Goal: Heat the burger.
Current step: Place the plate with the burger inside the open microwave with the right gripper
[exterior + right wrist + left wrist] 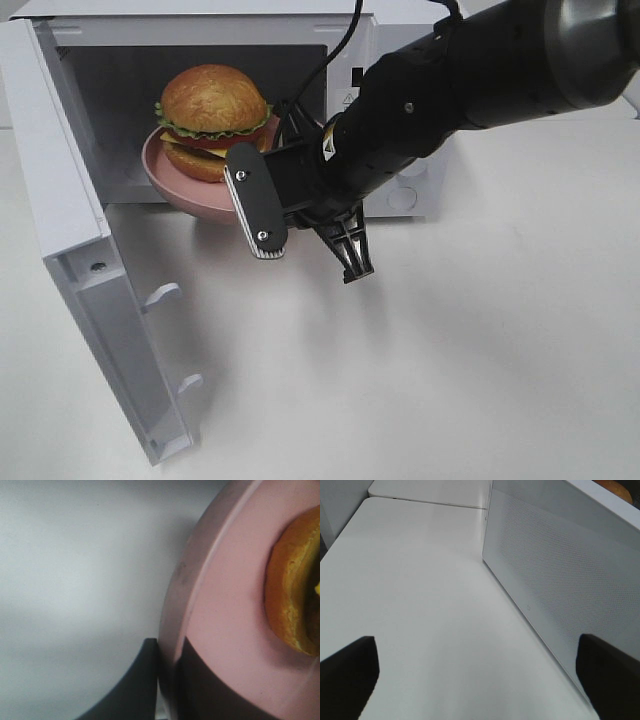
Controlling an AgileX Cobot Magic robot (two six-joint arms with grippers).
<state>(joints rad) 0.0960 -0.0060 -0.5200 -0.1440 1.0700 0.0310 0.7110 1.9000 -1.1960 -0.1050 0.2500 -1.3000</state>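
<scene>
The burger [212,110], a golden-brown bun with lettuce, tomato and cheese, sits upright on a round pink plate [170,180]. The plate is in the mouth of the open white microwave [400,190], partly inside the cavity. My right gripper [252,205] is shut on the plate's near right rim. In the right wrist view the rim [175,595] passes between the dark fingers [142,680], with the bun's edge [290,600] beside it. My left gripper [476,647] is open and empty, high over the table beside the microwave door's outer face [545,570].
The microwave door [70,200] stands swung open to the left, its lower corner reaching toward the table's front. White tabletop [450,350] lies in front of the microwave. A cable [340,40] runs from the right arm across the microwave's top.
</scene>
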